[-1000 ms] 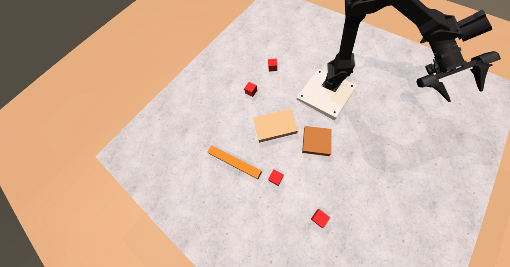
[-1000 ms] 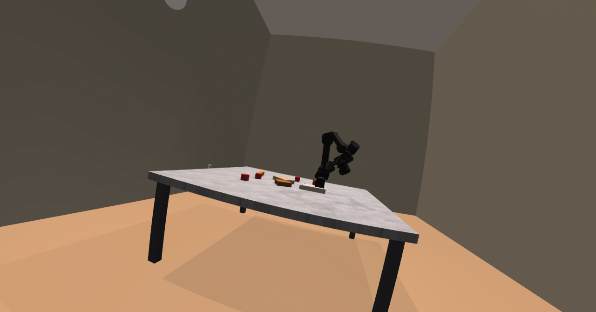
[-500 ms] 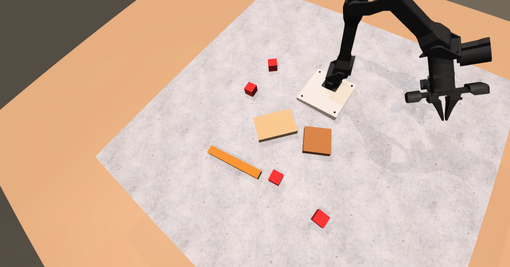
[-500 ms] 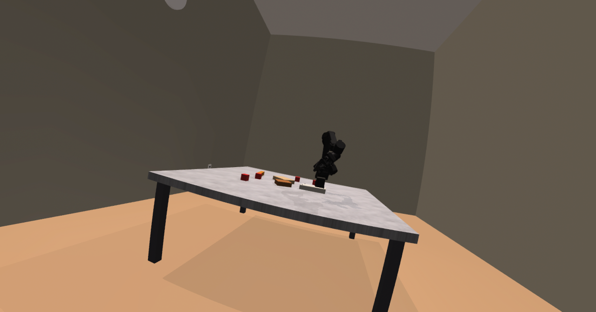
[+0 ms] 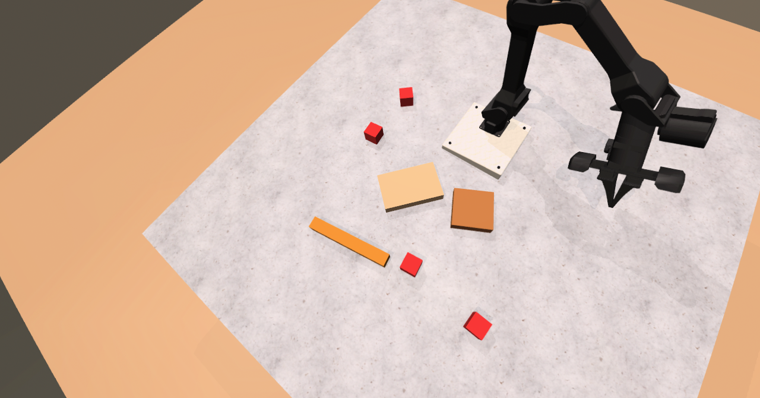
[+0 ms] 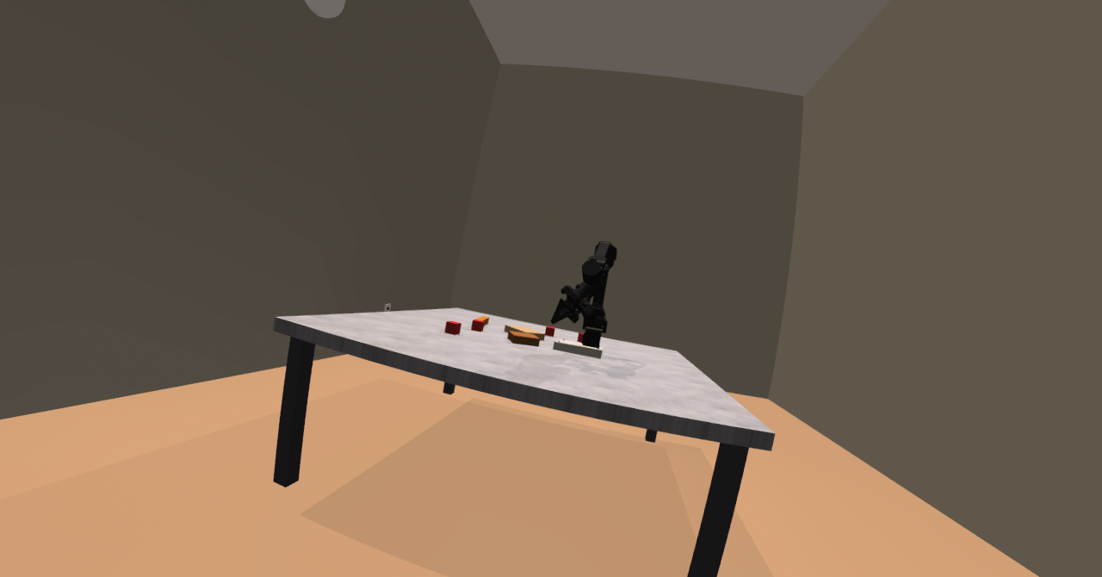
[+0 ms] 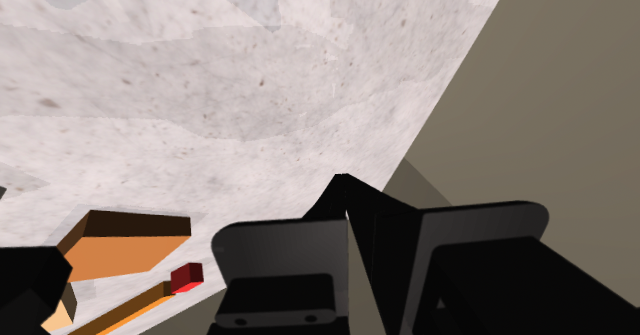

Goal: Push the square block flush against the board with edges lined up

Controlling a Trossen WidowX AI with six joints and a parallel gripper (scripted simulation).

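The square brown-orange block (image 5: 472, 209) (image 6: 523, 338) (image 7: 130, 255) lies flat. The light tan rectangular board (image 5: 410, 185) (image 6: 521, 330) (image 7: 61, 319) lies to its left in the top view. A narrow gap separates them, and their facing sides are turned at different angles. The board sits farther up that view than the block. My gripper (image 5: 611, 205) (image 6: 553, 321) (image 7: 341, 180) is shut with nothing between its fingertips. It hangs above the table, well right of the block in the top view, touching neither part.
A long orange bar (image 5: 349, 241) lies below the board in the top view, with a red cube (image 5: 410, 264) near its right end. Another red cube (image 5: 478, 325) lies lower right. Two more red cubes (image 5: 373, 132) (image 5: 405, 97) lie above the board. The arm's white base plate (image 5: 467, 148) is close above the block.
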